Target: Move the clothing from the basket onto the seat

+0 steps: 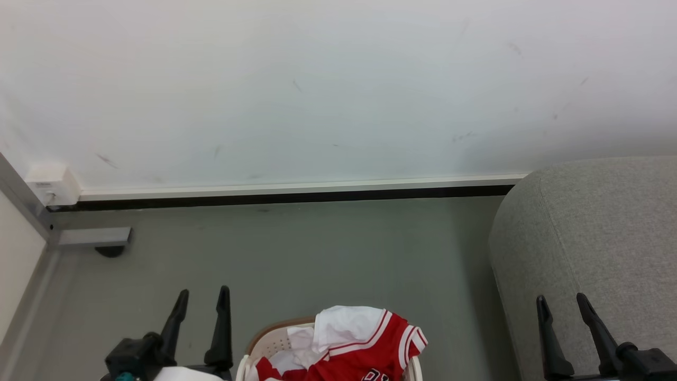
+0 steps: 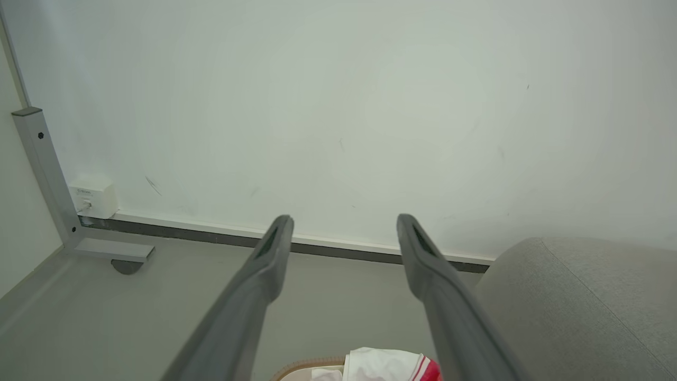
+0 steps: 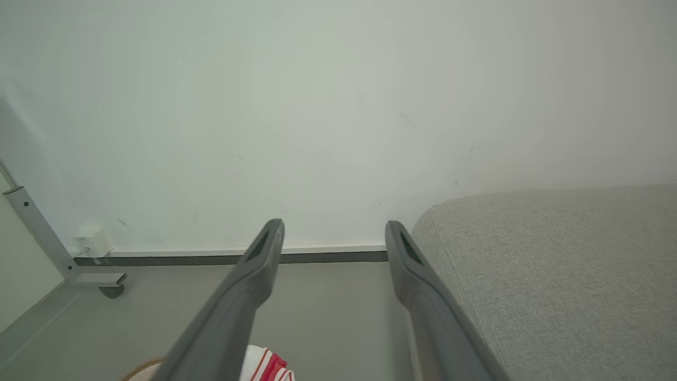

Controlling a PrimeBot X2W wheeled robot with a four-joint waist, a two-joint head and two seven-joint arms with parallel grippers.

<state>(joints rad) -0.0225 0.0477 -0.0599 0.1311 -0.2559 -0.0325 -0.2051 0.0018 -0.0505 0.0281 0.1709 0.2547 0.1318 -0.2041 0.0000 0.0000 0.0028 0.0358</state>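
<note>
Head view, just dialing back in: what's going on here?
Nothing is being handled yet. The red-and-white clothing lies heaped in the basket on the floor. The left claw and right claw both stand open and empty, apart from it. The grey seat sits to the robot's right, no clothing on the part in view.
</note>
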